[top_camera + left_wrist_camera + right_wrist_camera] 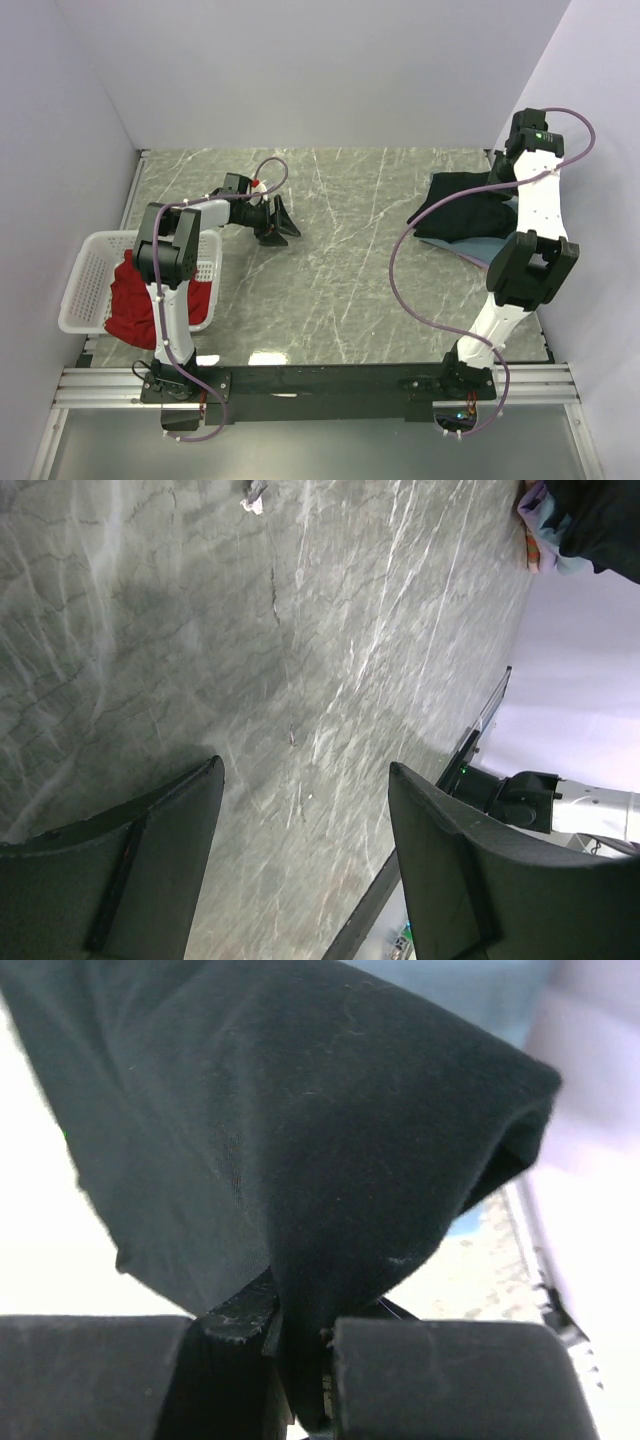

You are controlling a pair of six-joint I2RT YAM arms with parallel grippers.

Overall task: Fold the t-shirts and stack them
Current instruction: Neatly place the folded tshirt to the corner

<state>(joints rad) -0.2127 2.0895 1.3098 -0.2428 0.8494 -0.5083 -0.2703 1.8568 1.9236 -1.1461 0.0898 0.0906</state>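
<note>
Leftward, red t-shirt [133,302] inside basket [86,276]

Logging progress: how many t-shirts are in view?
At least 4: a red t-shirt in the white basket at left; a black t-shirt at right, pinched in the right pincer; a dusty-blue t-shirt beneath it; a lilac one under the blue. More may lie hidden.

The table [350,270] is a grey slab veined with white like marble, glossy at the near edge. A white latticed basket [80,290] sits at its left edge, near side. At the far right lies a blue shirt [478,250], flat on a lilac one, with a black shirt [460,205] heaped over most of it. A small pale scrap [254,496] lies on the open surface.
</note>
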